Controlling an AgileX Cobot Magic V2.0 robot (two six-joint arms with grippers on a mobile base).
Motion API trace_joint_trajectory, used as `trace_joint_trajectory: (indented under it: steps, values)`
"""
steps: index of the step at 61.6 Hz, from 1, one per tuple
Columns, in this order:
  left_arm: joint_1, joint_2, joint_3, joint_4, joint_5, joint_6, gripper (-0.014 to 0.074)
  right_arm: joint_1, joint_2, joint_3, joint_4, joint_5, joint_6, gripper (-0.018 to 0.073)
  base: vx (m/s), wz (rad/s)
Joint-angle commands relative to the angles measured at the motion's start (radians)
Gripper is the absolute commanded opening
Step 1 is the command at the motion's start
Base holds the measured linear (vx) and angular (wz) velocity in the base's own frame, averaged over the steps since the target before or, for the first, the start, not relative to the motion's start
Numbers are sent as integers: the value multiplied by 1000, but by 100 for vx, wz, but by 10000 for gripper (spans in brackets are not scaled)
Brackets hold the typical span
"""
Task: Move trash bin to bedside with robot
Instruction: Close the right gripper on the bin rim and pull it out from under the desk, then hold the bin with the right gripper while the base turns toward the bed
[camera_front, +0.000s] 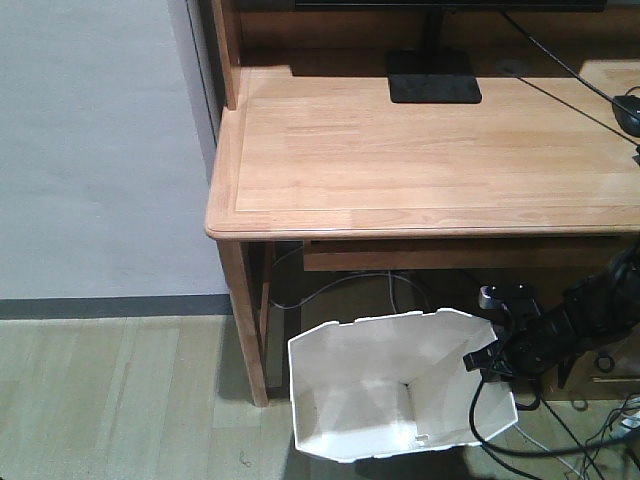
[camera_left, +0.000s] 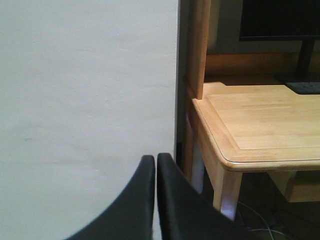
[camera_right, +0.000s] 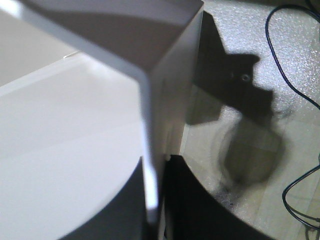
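Observation:
The white faceted trash bin (camera_front: 400, 385) hangs above the floor in front of the wooden desk, its open top tipped toward the camera. My right gripper (camera_front: 482, 362) is shut on the bin's right rim, one finger inside and one outside the thin wall (camera_right: 150, 165). In the right wrist view the bin (camera_right: 75, 135) fills the left half. My left gripper (camera_left: 156, 160) is shut on nothing, held in the air before a pale wall; it does not show in the front view. The bedside is out of view.
A light wooden desk (camera_front: 430, 150) with a monitor base (camera_front: 433, 78) stands right behind the bin; its leg (camera_front: 245, 320) is left of the bin. Black cables (camera_front: 540, 440) trail on the floor at right. A grey wall (camera_front: 100, 150) and wood floor (camera_front: 120, 400) lie left.

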Motion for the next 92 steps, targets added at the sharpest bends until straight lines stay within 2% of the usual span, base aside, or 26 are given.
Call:
trace_joint_trajectory:
  steps: [1,20,41,92]
  values:
    - [-2,-14,19,-9,-78,-6,-6,-2,-129,44,30,158,-25,-3,0,0]
    - [-2,-14,19,-9,-78,-6,-6,-2,-263,120,35,260,-14,-3,0,0]
    - [-2,-14,19,-9,-78,-6,-6,-2,-275,120,42,400,-14,-3,0,0]
    - [-2,-14,19,-9,-78,-6,-6,-2,-275,120,42,415,-14,-3,-2,6]
